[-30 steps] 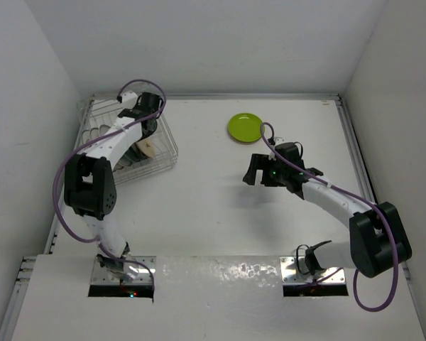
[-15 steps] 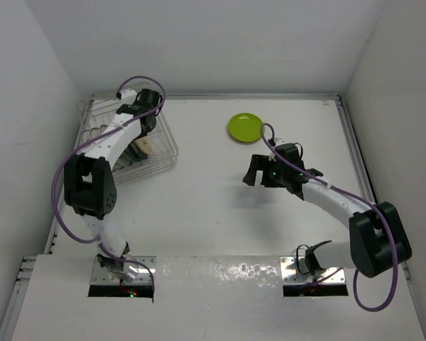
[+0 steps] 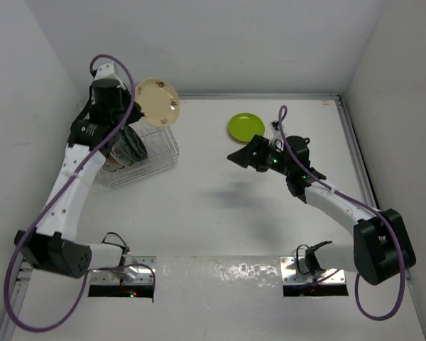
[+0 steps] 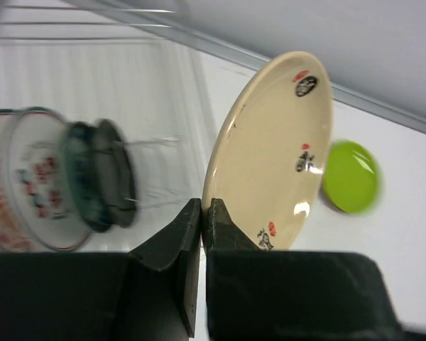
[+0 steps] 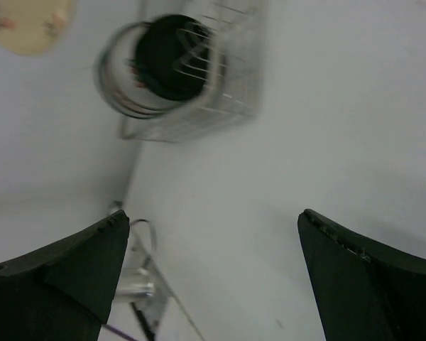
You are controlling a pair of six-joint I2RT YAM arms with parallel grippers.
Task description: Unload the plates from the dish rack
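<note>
My left claw (image 4: 204,213) pinches the lower rim of a cream plate (image 4: 270,156) with red and black marks, held tilted in the air by the dish rack (image 3: 160,153), where other plates (image 4: 35,188) stand on edge. My right claw (image 5: 213,234) hangs spread wide over the table (image 3: 220,213), near the lime green plate (image 3: 246,127) lying flat

Bright even light, soft shadows, both wrist views motion-blurred

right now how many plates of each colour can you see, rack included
cream plate, in left gripper: 1
lime green plate: 1
black plate, in dish rack: 1
teal plate, in rack: 1
white plates with red marks, in rack: 2, blurred
total: 6
</note>
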